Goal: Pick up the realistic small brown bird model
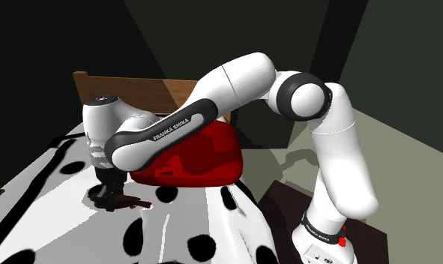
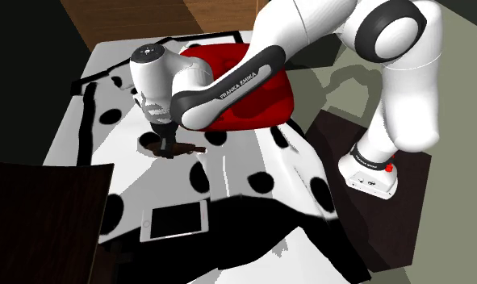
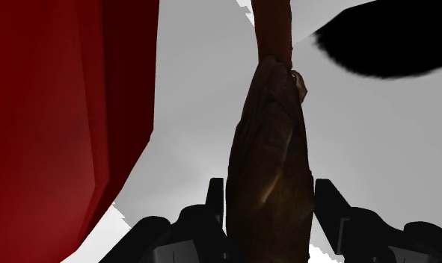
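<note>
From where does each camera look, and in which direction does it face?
Shoulder view: beside the stand, looking down across the spotted bed cover toward the headboard; the whole arm shows.
Second exterior view: high, opposite the headboard, looking down on that cover; arm and stand show.
Wrist view: at the wrist, looking along the fingers clasping the brown bird.
All three share the red pillow.

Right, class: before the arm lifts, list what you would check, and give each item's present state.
1. Small brown bird model sits between the black gripper's fingers: ok.
2. Both fingers touch the bird: ok.
3. Bird is off the white bed cover with black spots: not ok, it lies there.
4. Red pillow is apart from the bird: ok.
5. Flat white tablet is away from the gripper: ok.
</note>
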Robot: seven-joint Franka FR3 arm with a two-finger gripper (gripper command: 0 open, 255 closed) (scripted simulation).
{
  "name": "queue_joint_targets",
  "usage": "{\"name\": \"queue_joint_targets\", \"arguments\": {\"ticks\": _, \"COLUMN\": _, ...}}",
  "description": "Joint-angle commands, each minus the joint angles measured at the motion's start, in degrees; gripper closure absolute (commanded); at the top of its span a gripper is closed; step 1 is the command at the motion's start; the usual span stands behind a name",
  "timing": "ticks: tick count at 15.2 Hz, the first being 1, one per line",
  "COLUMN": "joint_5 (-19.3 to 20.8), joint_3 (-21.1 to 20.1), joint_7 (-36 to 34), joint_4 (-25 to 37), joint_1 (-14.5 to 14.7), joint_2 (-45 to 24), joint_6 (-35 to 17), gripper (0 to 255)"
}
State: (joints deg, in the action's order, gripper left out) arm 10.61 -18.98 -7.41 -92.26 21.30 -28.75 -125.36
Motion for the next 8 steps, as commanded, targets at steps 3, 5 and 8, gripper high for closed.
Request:
{"name": "queue_joint_targets", "arguments": {"ticks": 3, "joint_5": -0.40, "joint_3": -0.23, "joint_7": 0.26, "joint_4": 1.01, "joint_1": -0.09, "joint_2": 0.88, "joint_6": 1.88, "gripper": 255}}
{"name": "queue_joint_targets", "arguments": {"ticks": 5, "joint_5": -0.64, "joint_3": -0.36, "joint_7": 0.41, "joint_4": 1.78, "joint_1": -0.14, "joint_2": 1.42, "joint_6": 3.16, "gripper": 255}}
{"name": "queue_joint_targets", "arguments": {"ticks": 8, "joint_5": -0.99, "joint_3": -0.55, "joint_7": 0.64, "joint_4": 3.01, "joint_1": -0.19, "joint_2": 2.17, "joint_6": 5.10, "gripper": 255}}
